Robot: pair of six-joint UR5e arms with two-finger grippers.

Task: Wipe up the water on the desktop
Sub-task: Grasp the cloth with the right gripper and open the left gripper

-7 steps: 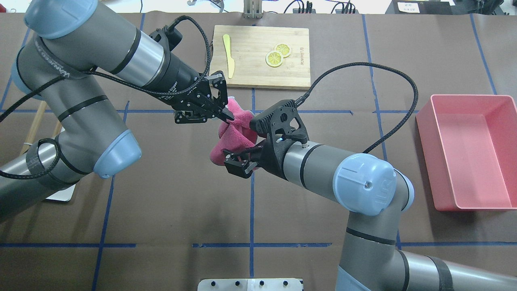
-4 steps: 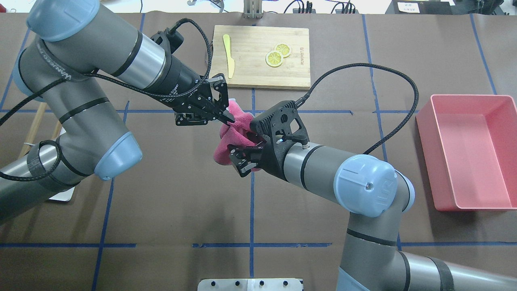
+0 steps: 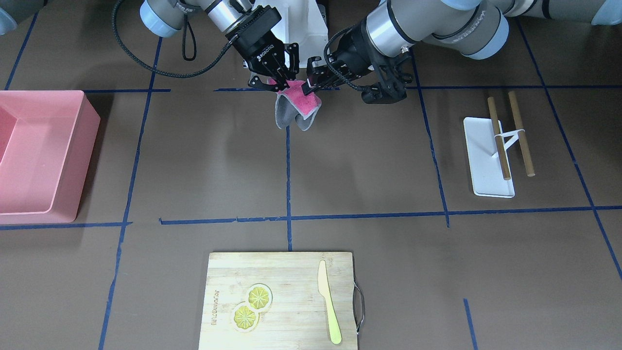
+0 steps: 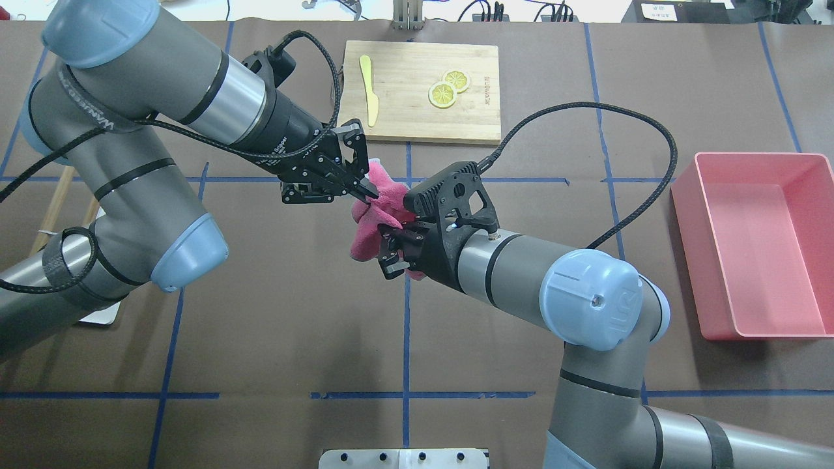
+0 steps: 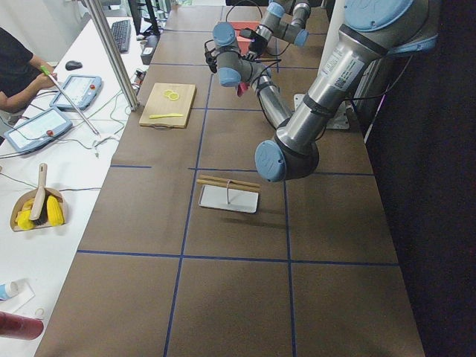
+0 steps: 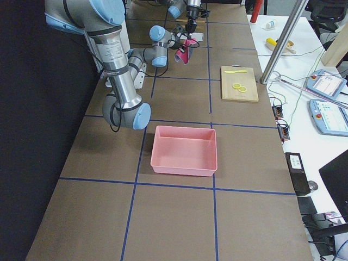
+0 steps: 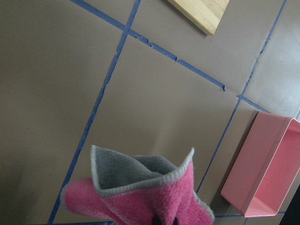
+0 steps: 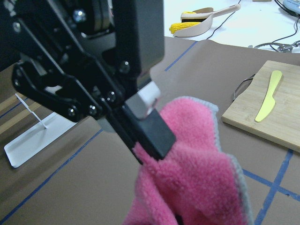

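A pink cloth (image 4: 381, 203) with a grey underside hangs above the dark-brown desktop (image 4: 260, 312) near its middle. My left gripper (image 4: 370, 191) is shut on the cloth's upper edge. My right gripper (image 4: 389, 244) is shut on the cloth's lower part, close beside the left one. In the front-facing view the cloth (image 3: 300, 104) droops below both grippers, clear of the desktop (image 3: 364, 160). The left wrist view shows the cloth (image 7: 154, 197) over bare tabletop. The right wrist view shows the left gripper's fingers (image 8: 150, 131) clamped on the cloth (image 8: 197, 164). I see no water on the desktop.
A bamboo cutting board (image 4: 423, 117) with a yellow knife (image 4: 370, 91) and lemon slices (image 4: 448, 88) lies at the far middle. A pink bin (image 4: 759, 326) stands at the right. A white stand with wooden rods (image 3: 486, 160) lies on the robot's left side.
My right gripper has stayed at the cloth and its fingers have closed on it. My left gripper has held the cloth almost still.
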